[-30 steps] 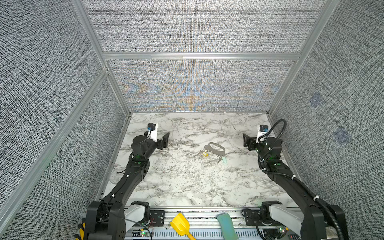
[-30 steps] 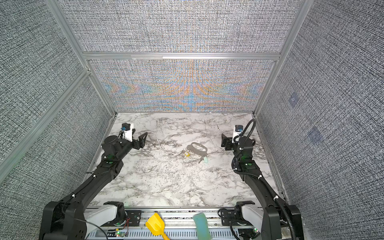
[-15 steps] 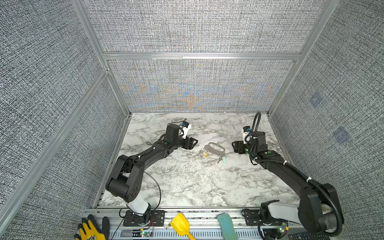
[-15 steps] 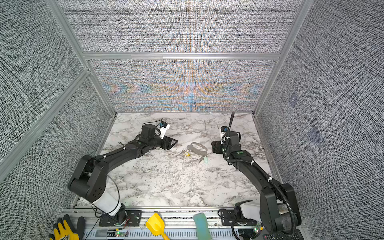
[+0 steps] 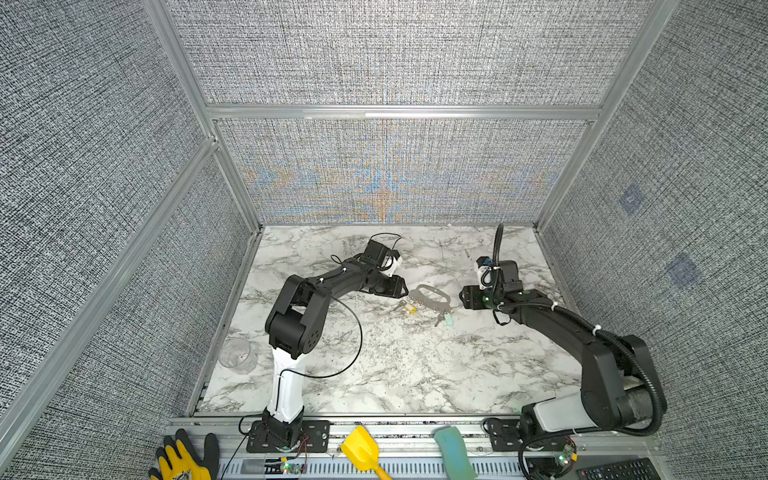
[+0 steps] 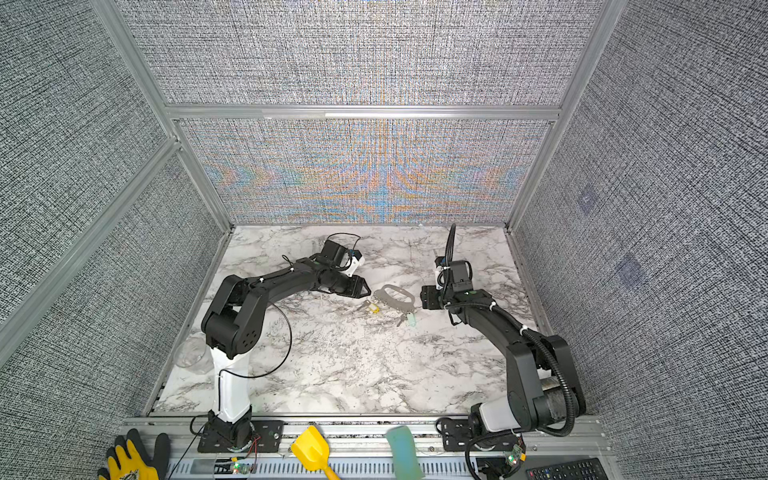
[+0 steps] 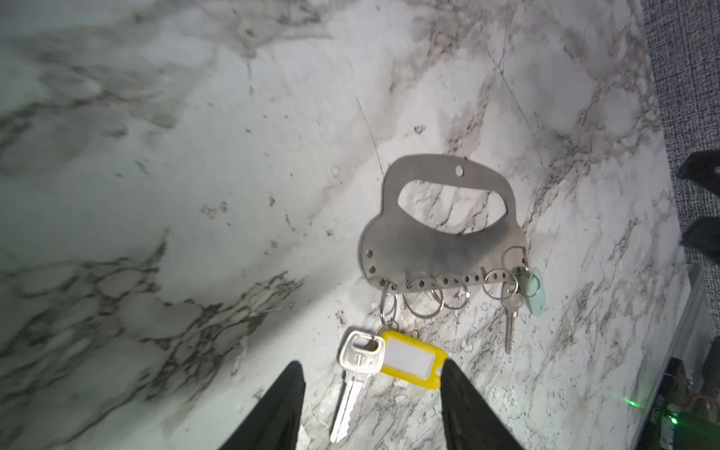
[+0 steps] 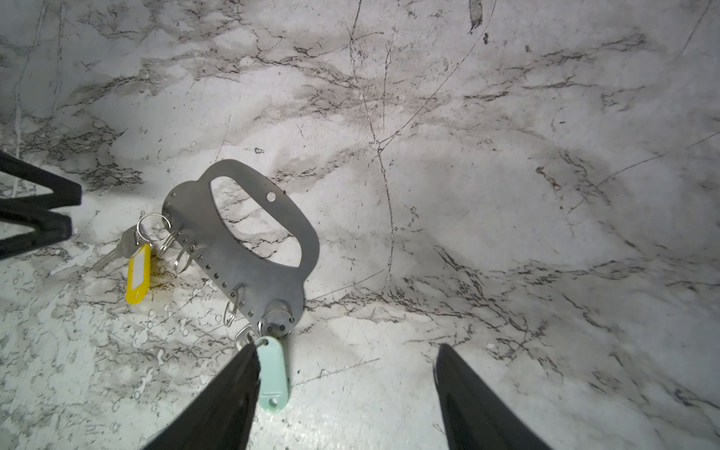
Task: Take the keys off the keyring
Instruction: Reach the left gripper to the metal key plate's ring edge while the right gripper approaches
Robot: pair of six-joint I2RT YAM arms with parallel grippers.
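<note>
The keyring (image 5: 430,296) (image 6: 395,296), a flat grey plate with an oval cut-out, lies mid-table. Split rings hang from its holed edge (image 7: 440,249) (image 8: 249,265). One silver key (image 7: 356,362) with a yellow tag (image 7: 409,360) (image 8: 138,272) hangs at one end, and a key with a teal tag (image 8: 272,374) (image 7: 533,292) at the other. My left gripper (image 5: 405,289) (image 7: 372,364) is open, its fingers straddling the yellow-tagged key, one tip at the tag's end. My right gripper (image 5: 463,297) (image 8: 346,348) is open and empty, one finger beside the teal tag.
A clear cup (image 5: 237,353) stands near the left wall. On the front rail lie a yellow scoop (image 5: 361,451), a teal block (image 5: 453,453), a yellow glove (image 5: 183,457) and a remote (image 5: 615,469). Fabric walls enclose three sides.
Both arms have swung in from the table's sides to the keyring at the centre. Both pairs of jaws have narrowed somewhat, the left more.
</note>
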